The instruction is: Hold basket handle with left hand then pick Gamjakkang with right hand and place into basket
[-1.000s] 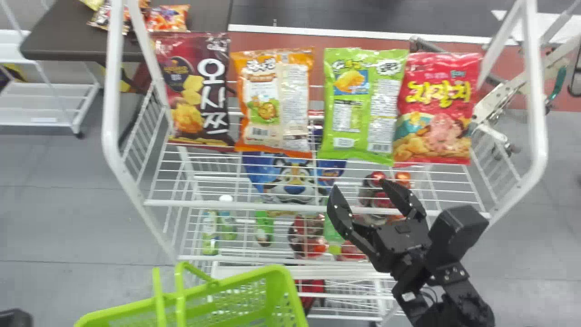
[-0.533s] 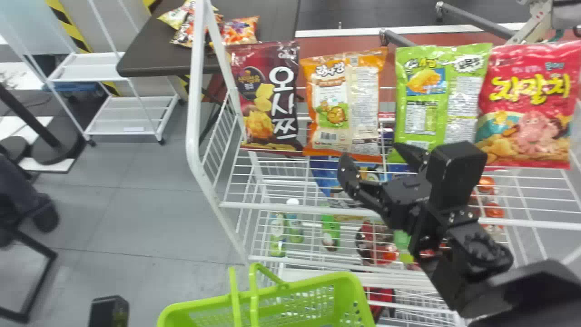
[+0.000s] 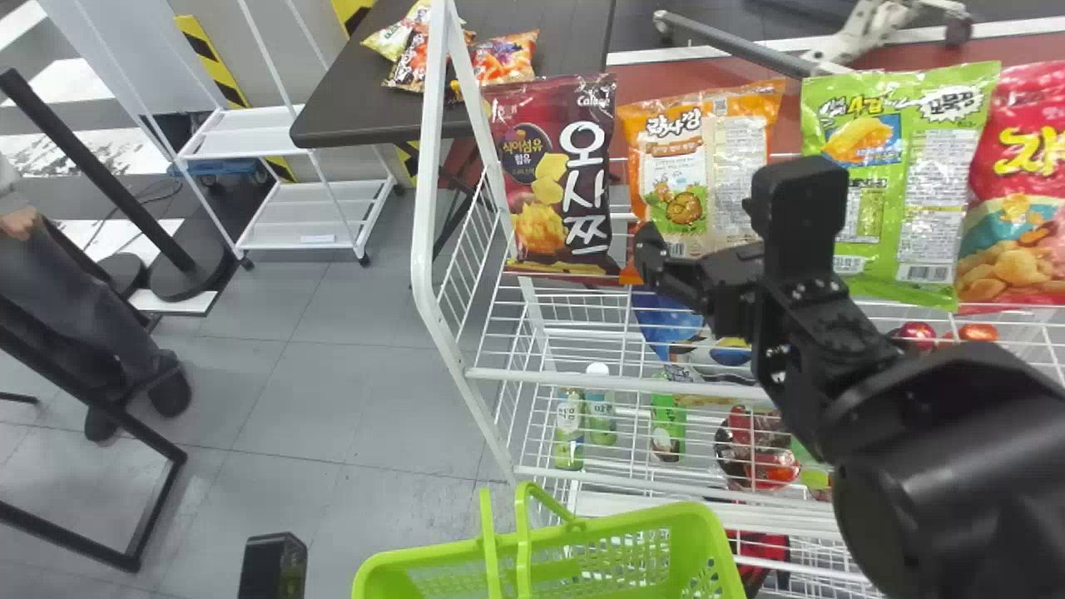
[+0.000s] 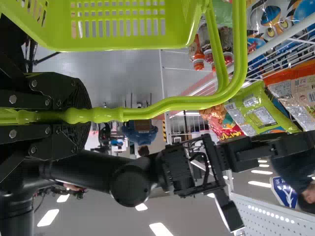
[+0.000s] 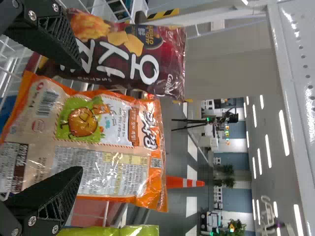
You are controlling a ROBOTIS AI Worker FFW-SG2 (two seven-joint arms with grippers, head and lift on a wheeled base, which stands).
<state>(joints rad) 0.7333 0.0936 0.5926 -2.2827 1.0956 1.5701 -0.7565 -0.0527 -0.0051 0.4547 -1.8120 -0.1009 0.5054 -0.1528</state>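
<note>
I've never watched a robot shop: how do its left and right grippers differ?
The left gripper has its jaws shut on the green handle; the right gripper has open jaws, in front of the orange bag. The left one holds something, the right one nothing. Both are black.

Grey tiled floor [image 3: 324,399], dark table [image 3: 358,104], white wheeled cart [image 3: 304,218], striped cone [image 5: 184,182], long ceiling lights [image 5: 284,132]

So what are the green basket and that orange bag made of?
The green basket looks like moulded plastic, fairly glossy: smooth walls with neat slots. The orange bag seems thin, shiny plastic film, perhaps foil-backed, judging by its wrinkles and glints.
</note>
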